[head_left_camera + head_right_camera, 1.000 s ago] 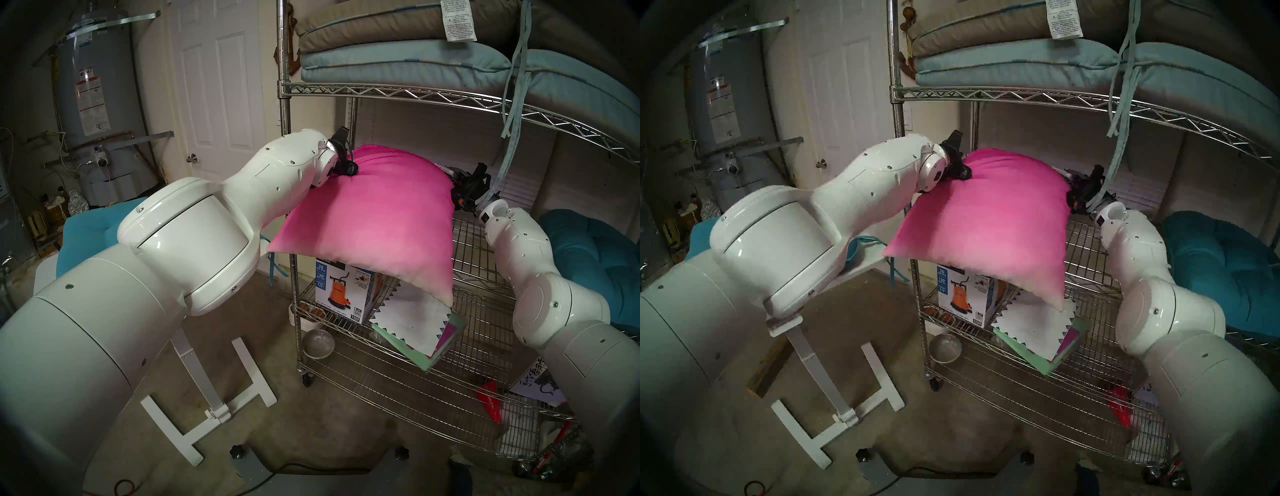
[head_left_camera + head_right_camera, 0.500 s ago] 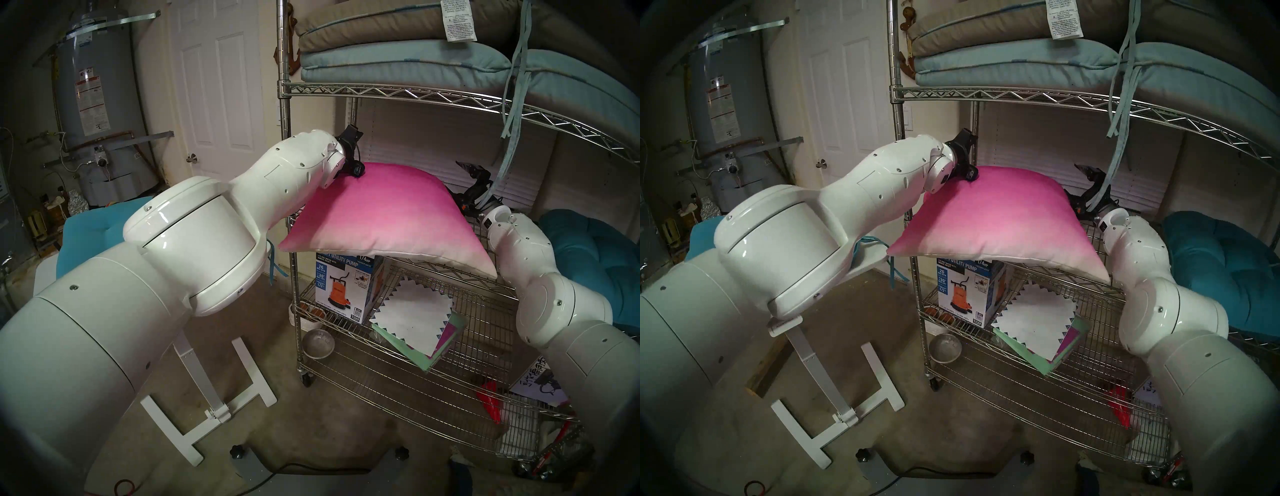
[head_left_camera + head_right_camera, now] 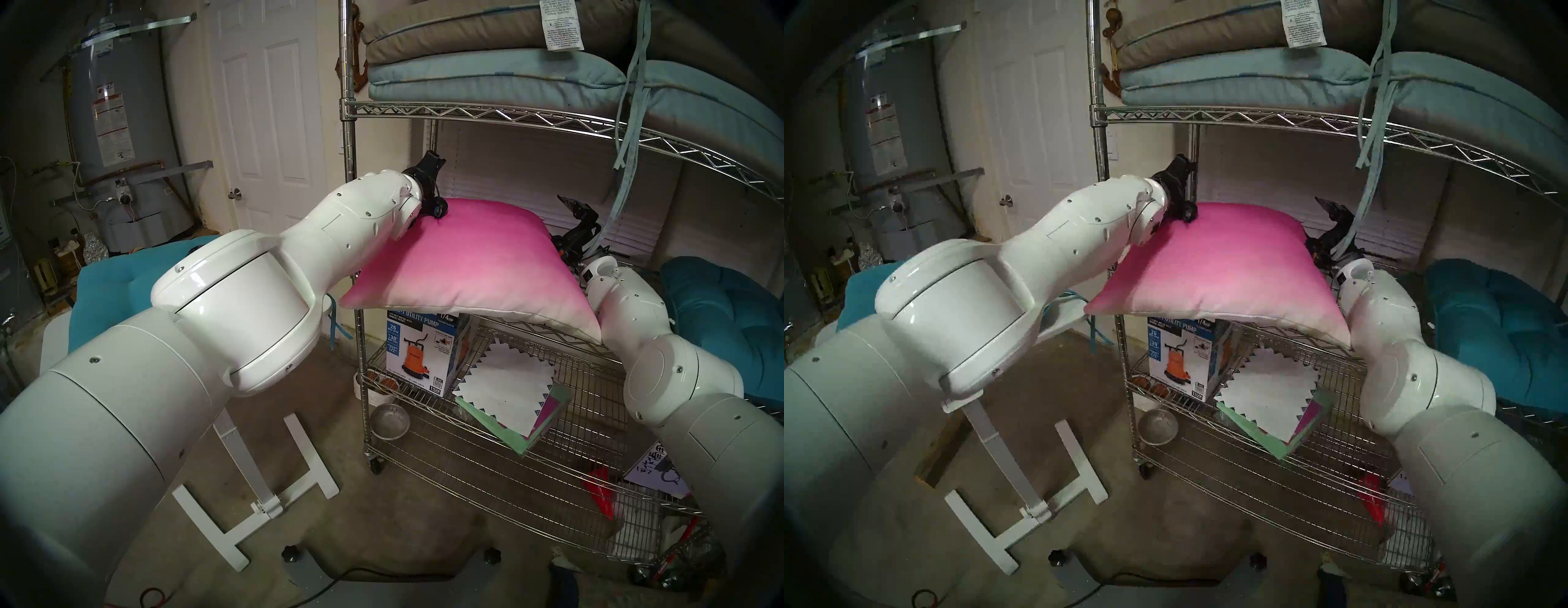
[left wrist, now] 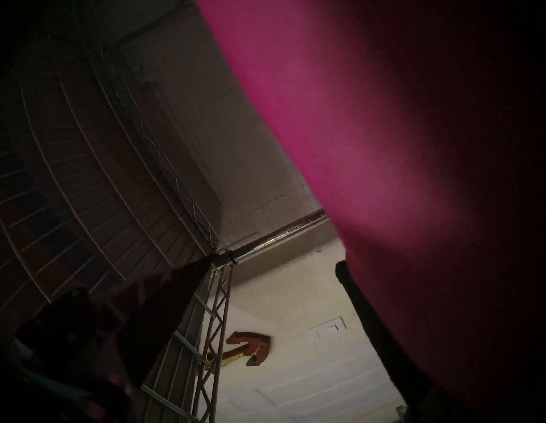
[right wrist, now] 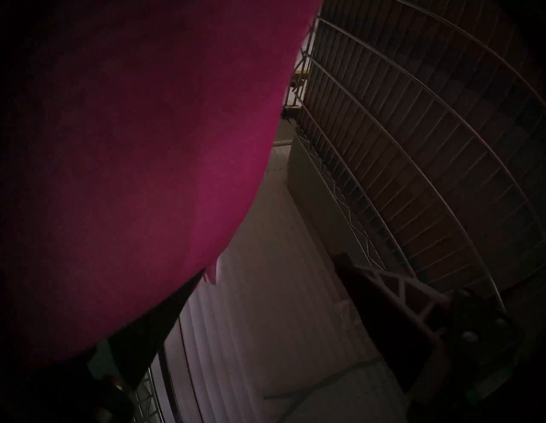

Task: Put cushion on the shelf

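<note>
Head view shows the pink cushion [image 3: 466,263] lying flat on the shelf [image 3: 547,329], its near edge hanging off the front. The left tool [image 4: 266,295] and right tool [image 5: 266,310] are both let go, one by each back corner.

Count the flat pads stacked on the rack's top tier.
2 show: a taupe pad on top and a pale-blue pad beneath it, on the shelf. More may lie beyond the frame.

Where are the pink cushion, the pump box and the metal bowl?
cushion [image 3: 462,259], head left view: middle of its pink face.
pump box [image 3: 418,356], head left view: front panel, on the orange pump picture.
metal bowl [image 3: 390,418], head left view: its inside.
</note>
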Controlling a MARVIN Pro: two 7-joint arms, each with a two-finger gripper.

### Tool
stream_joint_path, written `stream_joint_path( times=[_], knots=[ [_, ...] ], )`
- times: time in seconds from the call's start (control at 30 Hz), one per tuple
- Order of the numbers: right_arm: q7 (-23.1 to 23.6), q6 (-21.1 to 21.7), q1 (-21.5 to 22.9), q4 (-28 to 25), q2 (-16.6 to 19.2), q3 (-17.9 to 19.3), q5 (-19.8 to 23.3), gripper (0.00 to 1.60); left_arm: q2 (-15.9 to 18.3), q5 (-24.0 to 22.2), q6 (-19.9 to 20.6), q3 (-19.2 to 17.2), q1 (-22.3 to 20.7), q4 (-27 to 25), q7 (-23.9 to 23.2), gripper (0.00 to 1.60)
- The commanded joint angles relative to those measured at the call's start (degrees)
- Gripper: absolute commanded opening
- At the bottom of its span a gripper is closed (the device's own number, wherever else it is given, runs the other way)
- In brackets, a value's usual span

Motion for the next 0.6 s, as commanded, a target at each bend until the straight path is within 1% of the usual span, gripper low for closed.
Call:
stream_joint_path(
  times=[0.0,0.23,0.4,0.57],
  knots=[
    [-4.58,-3.04,3.15,-3.10,-2.63,2.02,3.03,1.60,0.43,-1.13,0.67,-1.48,-0.29,-1.30,1.29,1.60],
    [-6.26,-6.22,-0.43,-1.23,-6.10,3.47,4.51,1.60,1.73,-2.94,1.17,-3.34,1.53,-0.97,1.43,1.60],
    [-7.84,-7.74,-2.70,-0.92,-6.81,4.71,5.42,1.60,3.36,-4.10,1.66,-4.75,2.70,-0.54,1.56,1.60],
    [-9.58,-9.86,-2.61,-2.64,-7.16,5.61,6.13,1.60,4.60,-5.38,2.01,-6.36,3.51,-0.67,1.92,1.60]
  ],
)
